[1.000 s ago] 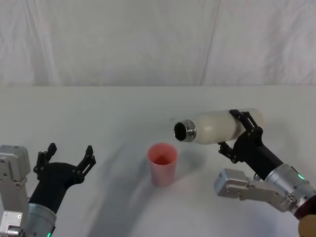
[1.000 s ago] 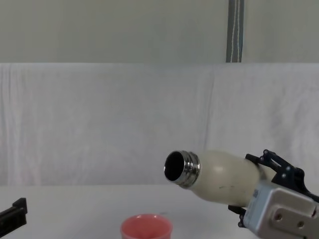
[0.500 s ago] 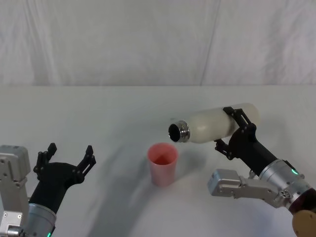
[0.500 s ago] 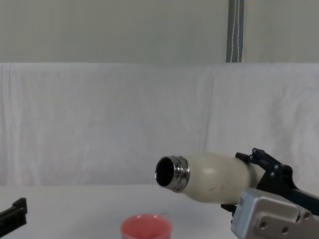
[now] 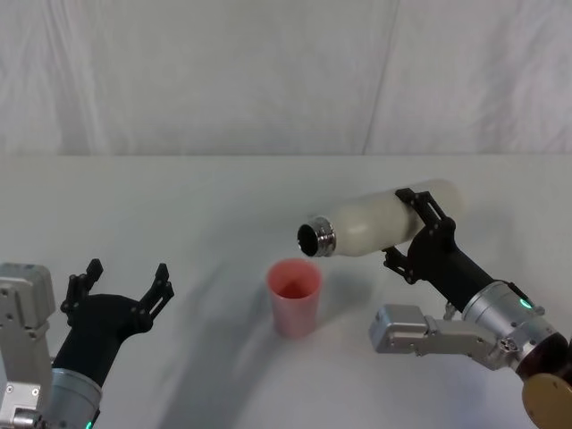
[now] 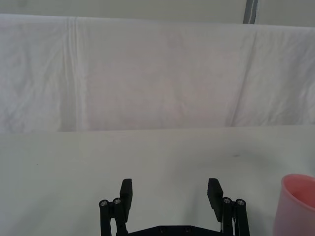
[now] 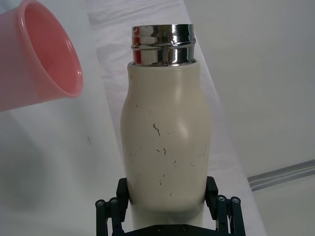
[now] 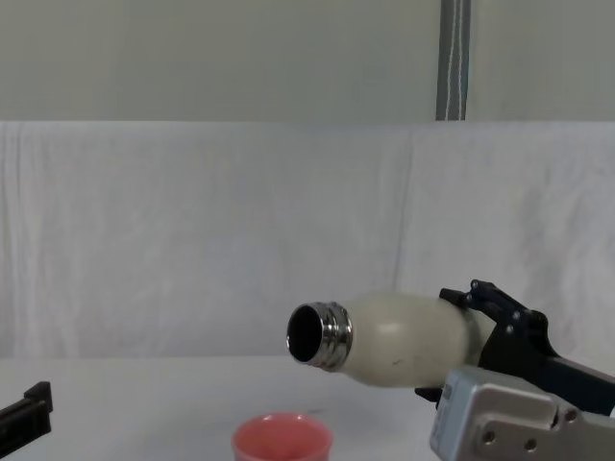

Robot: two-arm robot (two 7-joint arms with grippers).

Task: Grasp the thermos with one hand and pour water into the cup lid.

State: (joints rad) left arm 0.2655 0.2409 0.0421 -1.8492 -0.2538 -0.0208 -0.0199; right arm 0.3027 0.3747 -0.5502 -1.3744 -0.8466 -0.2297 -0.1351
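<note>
The cream-white thermos [image 5: 371, 226] lies nearly on its side in the air, steel neck pointing left and slightly down. My right gripper [image 5: 418, 232] is shut on its body, as the right wrist view shows around the thermos [image 7: 165, 142]. In the chest view the thermos [image 8: 394, 339] hangs with its open mouth above and just right of the cup lid [image 8: 282, 443]. The salmon-pink cup lid [image 5: 293, 296] stands upright on the table, below and left of the mouth, and appears as the cup lid [image 7: 37, 59] and the cup lid [image 6: 299, 204]. My left gripper [image 5: 121, 288] rests open at the lower left, also seen as the left gripper [image 6: 170, 193].
A white cloth hangs as a backdrop behind the table. A grey metal pole [image 8: 453, 60] rises behind the backdrop at upper right.
My right gripper has carried the thermos leftward and a little lower, bringing its mouth closer over the cup lid and tipping it slightly further. The left arm has stayed still.
</note>
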